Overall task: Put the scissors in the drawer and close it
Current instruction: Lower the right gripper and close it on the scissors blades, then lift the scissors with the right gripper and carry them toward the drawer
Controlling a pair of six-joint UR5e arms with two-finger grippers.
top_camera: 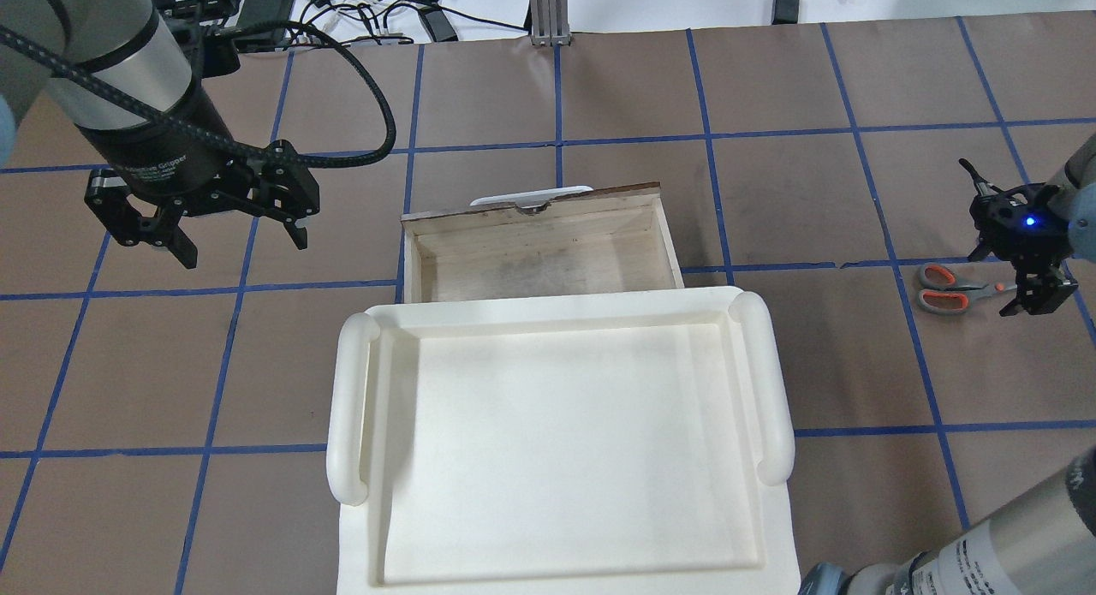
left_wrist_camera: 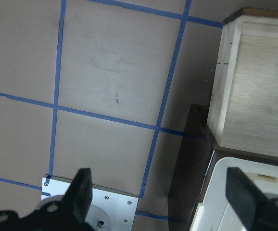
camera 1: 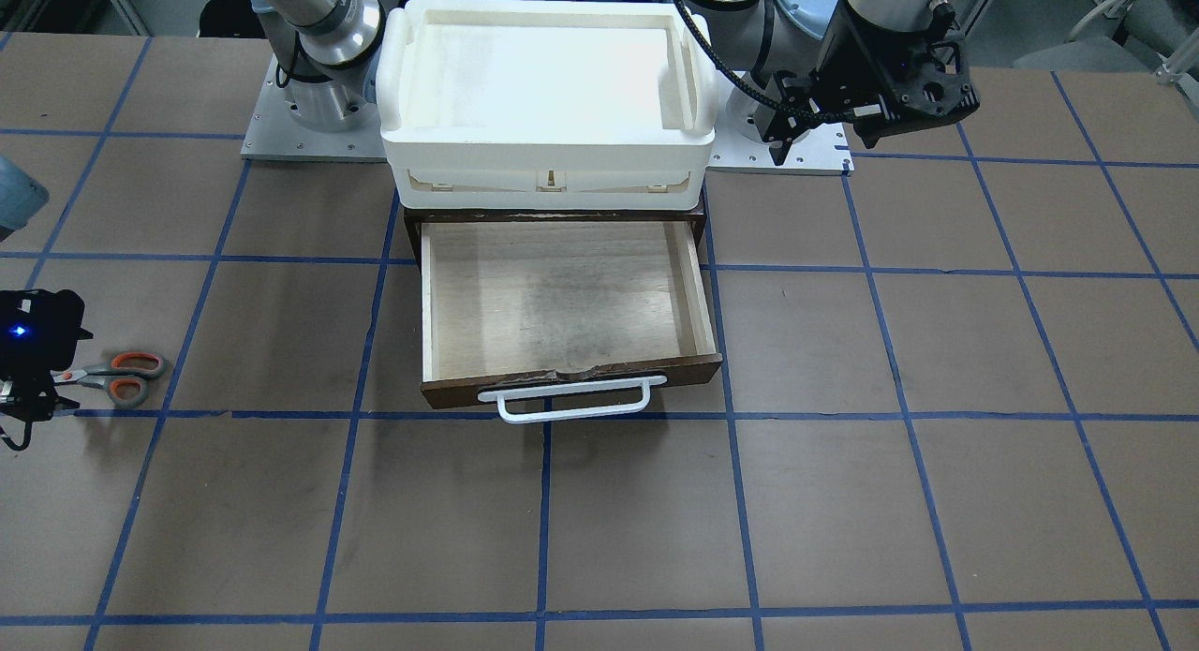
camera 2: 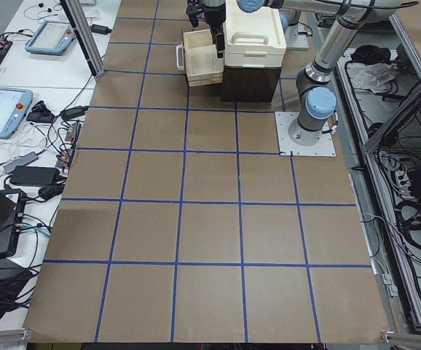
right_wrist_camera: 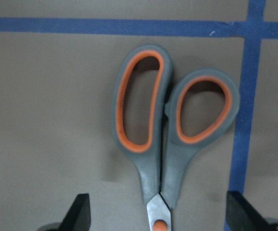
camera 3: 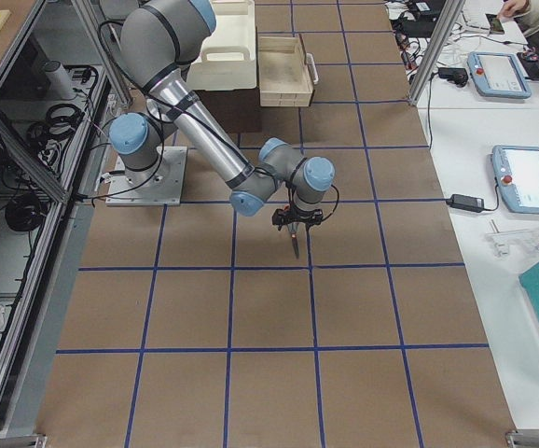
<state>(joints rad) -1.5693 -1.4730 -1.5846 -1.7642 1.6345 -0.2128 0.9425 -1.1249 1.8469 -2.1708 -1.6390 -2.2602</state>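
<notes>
The scissors lie flat on the brown table, far to the robot's right of the drawer, and also show in the overhead view. My right gripper is open and low over their blade end. In the right wrist view its fingers stand on either side of the pivot, with the grey and orange handles ahead. The drawer is pulled open and empty, with its white handle towards the operators. My left gripper is open and empty, in the air left of the drawer.
A white plastic tray sits on the dark cabinet above the drawer. Both arm bases stand on metal plates beside the cabinet. Blue tape lines grid the table.
</notes>
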